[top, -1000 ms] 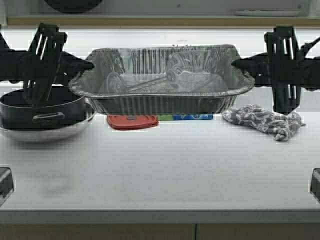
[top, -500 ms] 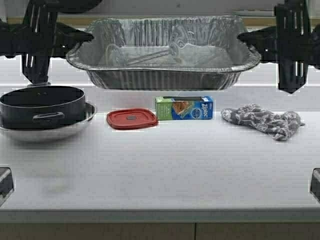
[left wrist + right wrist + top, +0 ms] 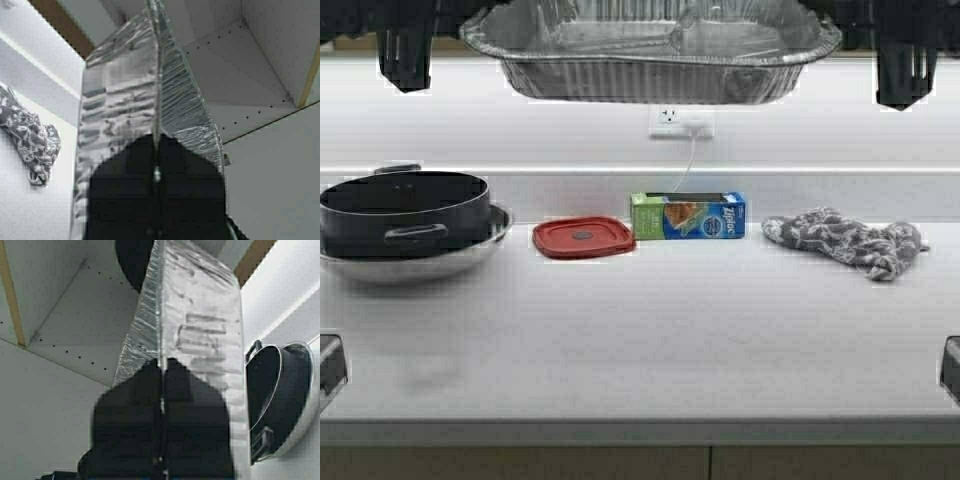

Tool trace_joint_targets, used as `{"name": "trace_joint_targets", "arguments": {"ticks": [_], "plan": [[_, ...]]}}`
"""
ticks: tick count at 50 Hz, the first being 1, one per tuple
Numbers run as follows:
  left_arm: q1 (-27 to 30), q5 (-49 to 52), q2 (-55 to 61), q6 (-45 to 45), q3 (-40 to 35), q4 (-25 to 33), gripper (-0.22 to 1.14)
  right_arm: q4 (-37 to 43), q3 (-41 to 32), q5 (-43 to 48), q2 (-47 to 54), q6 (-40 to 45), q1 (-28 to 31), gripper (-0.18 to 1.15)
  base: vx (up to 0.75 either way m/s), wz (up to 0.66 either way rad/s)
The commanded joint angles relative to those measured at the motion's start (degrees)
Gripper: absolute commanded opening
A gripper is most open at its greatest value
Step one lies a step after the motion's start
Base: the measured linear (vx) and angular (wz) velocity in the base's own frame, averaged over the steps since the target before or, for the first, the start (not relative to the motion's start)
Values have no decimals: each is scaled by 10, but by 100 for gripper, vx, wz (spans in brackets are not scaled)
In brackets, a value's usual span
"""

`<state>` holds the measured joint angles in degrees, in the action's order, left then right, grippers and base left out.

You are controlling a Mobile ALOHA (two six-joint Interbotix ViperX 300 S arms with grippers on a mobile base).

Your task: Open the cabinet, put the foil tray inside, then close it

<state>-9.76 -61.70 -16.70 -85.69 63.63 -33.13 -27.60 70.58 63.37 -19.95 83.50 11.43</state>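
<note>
High view: the foil tray (image 3: 650,50) is carried at the very top of the picture, well above the counter (image 3: 650,330), held level by its two short ends. The left gripper (image 3: 470,25) is closed on the tray's left rim and the right gripper (image 3: 830,25) on its right rim; both wrist views show black jaws pressed together on the thin rolled edge, with the tray (image 3: 150,100) running away from each camera. The cabinet (image 3: 240,75) is seen open in the wrist views, its pale interior with rows of shelf-pin holes lying just beyond the tray (image 3: 190,330). Something dark can be made out deeper inside in the right wrist view, but it cannot be identified.

The step in hand is judged to be the insertion of the tray. It would be done well if both arms were advanced together at one pace, so that the flimsy foil is neither stretched nor buckled between the grips. The tray should be kept level and its underside carried clear of the cabinet's lower edge before being lowered onto the floor inside. Release is best made only once the base is fully supported.

Below, the pot (image 3: 405,212), red lid (image 3: 583,238), bag box (image 3: 688,215) and cloth (image 3: 845,240) lie on the counter, well apart from the tray.
</note>
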Motion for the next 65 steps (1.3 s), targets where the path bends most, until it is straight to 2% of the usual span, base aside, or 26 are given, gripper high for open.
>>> {"name": "trace_joint_targets", "arguments": {"ticks": [1,18,25,33,53,65], "plan": [[4,38,-25,-33,-45,-19,4,-19,-44,-64,-27,44,-2,8,0,0],[4,151,-35,-150,-173,-85,4,-81,-163,-193,-40,177,-2,8,0,0],[4,193,-6,-193,-236,-116,4,-102,-221,-233,-26,236,-3,8,0,0],[4,221,45,-247,-294,-120,4,-127,-291,-295,9,291,-12,8,1,0],[4,250,169,-274,-428,-120,4,-127,-442,-323,131,308,-20,8,2,-1],[4,254,210,-280,-467,-120,4,-127,-475,-321,195,340,-27,8,11,1]]}}
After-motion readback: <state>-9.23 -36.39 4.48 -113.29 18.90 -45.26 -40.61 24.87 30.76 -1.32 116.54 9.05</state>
